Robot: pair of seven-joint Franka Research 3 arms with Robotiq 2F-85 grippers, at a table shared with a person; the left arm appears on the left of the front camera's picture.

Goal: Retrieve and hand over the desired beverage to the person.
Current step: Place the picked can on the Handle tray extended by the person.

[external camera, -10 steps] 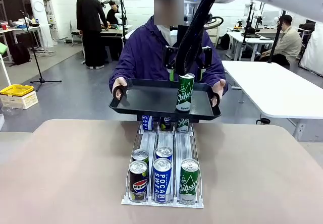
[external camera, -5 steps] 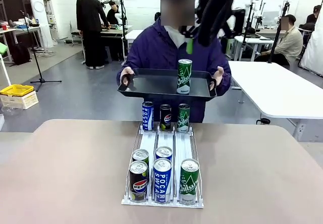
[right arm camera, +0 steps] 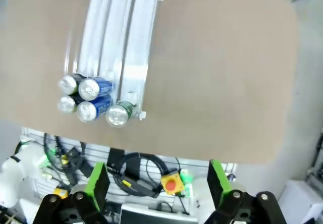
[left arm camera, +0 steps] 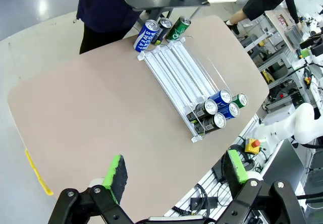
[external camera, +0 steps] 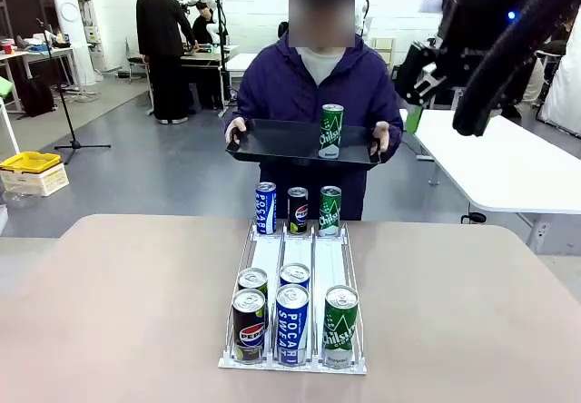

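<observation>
Front view of the room. Note the tan, round-cornered table (external camera: 109, 312) in the foreground and the grey, faintly glossy floor (external camera: 136, 167) beyond it. On the right you see a long white table (external camera: 499, 162); on the left, a yellow crate (external camera: 30, 162) on a white box (external camera: 38, 182) and a black tripod stand (external camera: 72, 142). A white wall (external camera: 113, 4) closes the far end, with cluttered desks (external camera: 36, 55) before it.
</observation>
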